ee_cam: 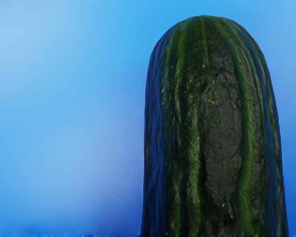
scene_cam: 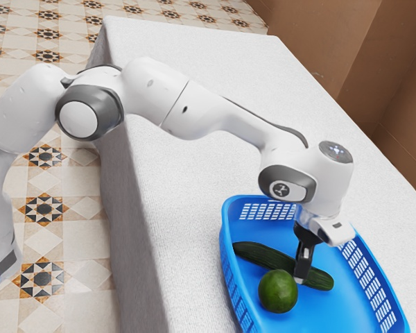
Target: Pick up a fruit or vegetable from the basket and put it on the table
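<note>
In the exterior view, the cucumber (scene_cam: 258,256) lies inside the blue basket (scene_cam: 267,199), toward the lower right of the frame. The hand (scene_cam: 303,273) points down over it, with its tip in front of the cucumber's right-hand stretch, nearer that end than the other. I cannot tell whether the hand is wide or narrow, or whether it grips anything. The cucumber lies lengthwise, its long axis slanting from the left side of the basket down toward the lower right of the frame, one end beyond the hand on each side. A round green fruit (scene_cam: 278,291) sits just below it in the frame, also in the basket. The basket stands on the cloth-covered bench (scene_cam: 170,180), and the white arm (scene_cam: 152,87) reaches in from the left edge.

In the wrist view, the cucumber is close to the hand, its rounded end pointing away and its striped, dark green skin running lengthwise toward the hand. The basket's blue surface lies around that end.
</note>
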You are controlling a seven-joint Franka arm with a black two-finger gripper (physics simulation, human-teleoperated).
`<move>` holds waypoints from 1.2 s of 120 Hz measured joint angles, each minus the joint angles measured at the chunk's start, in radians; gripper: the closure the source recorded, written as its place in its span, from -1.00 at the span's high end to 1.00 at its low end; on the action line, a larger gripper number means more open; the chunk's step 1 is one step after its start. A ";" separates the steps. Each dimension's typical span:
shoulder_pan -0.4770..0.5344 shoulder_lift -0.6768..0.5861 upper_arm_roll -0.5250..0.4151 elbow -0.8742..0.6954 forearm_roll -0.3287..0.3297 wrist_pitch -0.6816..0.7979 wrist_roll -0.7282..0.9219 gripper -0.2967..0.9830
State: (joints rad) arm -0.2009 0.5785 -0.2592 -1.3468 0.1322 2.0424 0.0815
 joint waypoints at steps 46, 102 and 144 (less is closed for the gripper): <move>0.000 -0.004 0.002 -0.002 0.020 -0.066 -0.013 0.54; -0.001 -0.001 0.004 -0.002 0.056 -0.097 -0.028 0.30; -0.003 -0.004 0.003 0.001 0.069 -0.099 -0.048 0.02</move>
State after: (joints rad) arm -0.2042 0.5740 -0.2561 -1.3456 0.2015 1.9434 0.0338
